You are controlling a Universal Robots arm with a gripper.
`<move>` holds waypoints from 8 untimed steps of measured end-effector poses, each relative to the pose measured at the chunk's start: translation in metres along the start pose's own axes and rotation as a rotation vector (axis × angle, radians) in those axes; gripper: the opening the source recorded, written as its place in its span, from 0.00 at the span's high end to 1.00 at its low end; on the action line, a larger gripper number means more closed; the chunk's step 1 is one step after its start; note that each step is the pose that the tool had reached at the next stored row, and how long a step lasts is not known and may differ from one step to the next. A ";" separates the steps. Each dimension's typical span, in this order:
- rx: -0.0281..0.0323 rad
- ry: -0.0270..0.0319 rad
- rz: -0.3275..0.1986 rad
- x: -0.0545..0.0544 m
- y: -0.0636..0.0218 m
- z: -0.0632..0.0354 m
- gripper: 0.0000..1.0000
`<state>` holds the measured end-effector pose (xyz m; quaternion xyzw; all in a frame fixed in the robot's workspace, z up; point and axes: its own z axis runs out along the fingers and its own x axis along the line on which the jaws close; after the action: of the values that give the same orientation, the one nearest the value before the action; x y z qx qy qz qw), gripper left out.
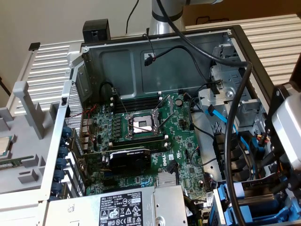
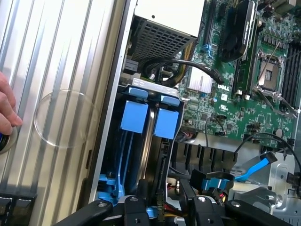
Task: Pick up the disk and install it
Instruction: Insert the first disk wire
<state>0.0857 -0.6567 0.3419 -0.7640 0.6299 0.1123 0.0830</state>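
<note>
In the exterior view the claw (image 1: 282,178) is hanging at the exterior view's right, under a pale grey, boxy wrist housing (image 1: 288,127). It is hanging over one corner of an open computer case (image 1: 155,56), whose folded grey sheet-metal walls are enclosing a green motherboard (image 1: 155,136). Well away from the claw, toward the exterior view's left, a square metal processor socket (image 1: 141,123) is gleaming under thin wire levers, and a flat black graphics card (image 1: 128,160) is lying beside it. Nearer the claw a thick, glossy black cable (image 1: 229,141) is looping down, and bright blue plastic bay fittings (image 1: 263,210) are showing just beneath the claw. A grey power supply box (image 1: 122,207) with a black-and-white label is sitting well apart from the claw. In the wrist view the claw (image 2: 164,211) is appearing as matte black jointed links with round screw heads, and I cannot tell whether it is open, closed or gripping anything. Just ahead of it the disk (image 2: 134,116) is standing edge-on in the drive bay (image 2: 155,89), framed by smooth bright blue rails ending in two flat rectangular tabs, with its label hidden. Beside the claw a ribbed, brushed-metal panel (image 2: 56,61) is running along the case, and a person's hand (image 2: 5,110) is lying on that panel, well to the side of the claw.
</note>
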 end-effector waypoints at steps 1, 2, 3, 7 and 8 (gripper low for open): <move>0.0024 0.0006 -0.001 0.000 0.0000 0.0002 0.60; 0.0043 0.0010 -0.001 0.000 0.0000 0.0006 0.60; 0.0055 0.0010 -0.001 0.001 0.0000 0.0009 0.60; 0.0063 0.0013 -0.002 0.003 0.0005 0.0007 0.60; 0.0063 0.0013 -0.002 0.003 0.0007 0.0006 0.60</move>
<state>0.0856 -0.6597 0.3404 -0.7643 0.6297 0.1097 0.0851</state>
